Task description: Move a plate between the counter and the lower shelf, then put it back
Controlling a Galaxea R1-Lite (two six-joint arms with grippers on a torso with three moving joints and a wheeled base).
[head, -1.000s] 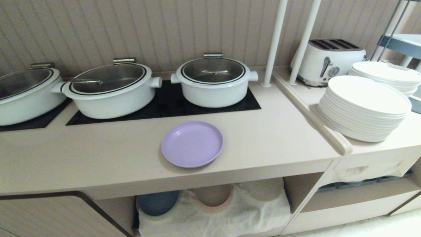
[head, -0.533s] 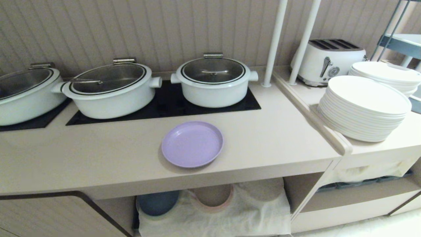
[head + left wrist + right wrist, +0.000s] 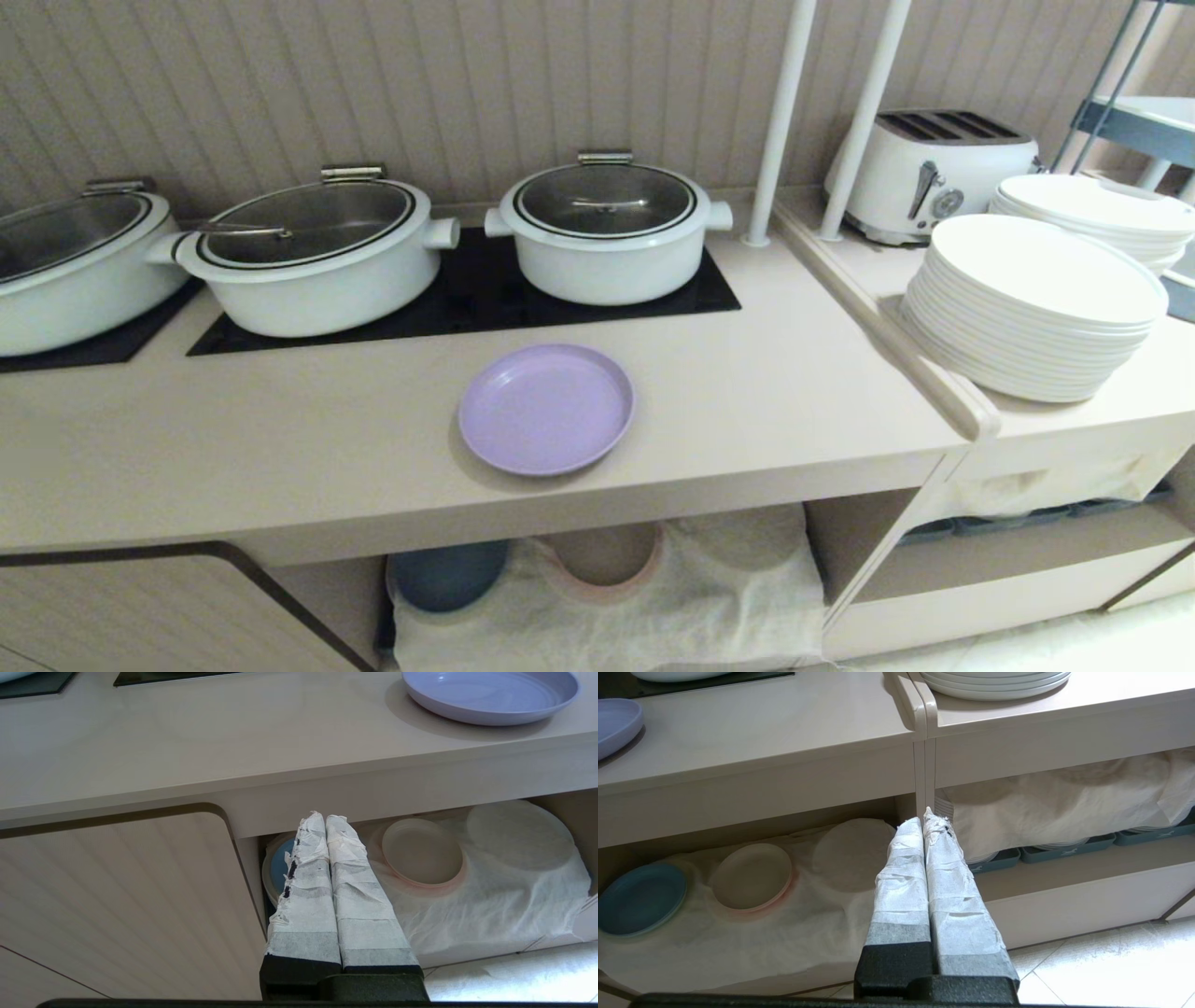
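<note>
From my feeds, the left pincer (image 3: 325,817) hangs low in front of the cabinet, its two tape-wrapped fingers pressed flat together and holding nothing. The right pincer (image 3: 923,814) is parked the same way further right, closed and empty, facing the divider between the two cubbies.

Just beyond them I see the lower shelf (image 3: 845,546) with its wrinkled cream cloth (image 3: 653,616) spilling over the front edge; a blue plate (image 3: 448,574) and a beige-pink plate (image 3: 602,555) lie on the cloth.

Above it, the plate (image 3: 546,408) sits flat on the table (image 3: 280,439) near the front edge: round, matte lavender, with a low raised rim. Behind it white pots (image 3: 607,229) stand on black hob panels. To the right, stacked white plates (image 3: 1032,303) sit before a toaster (image 3: 924,168).

Against the earlier frames I find no difference: the plate lies in the same spot.
</note>
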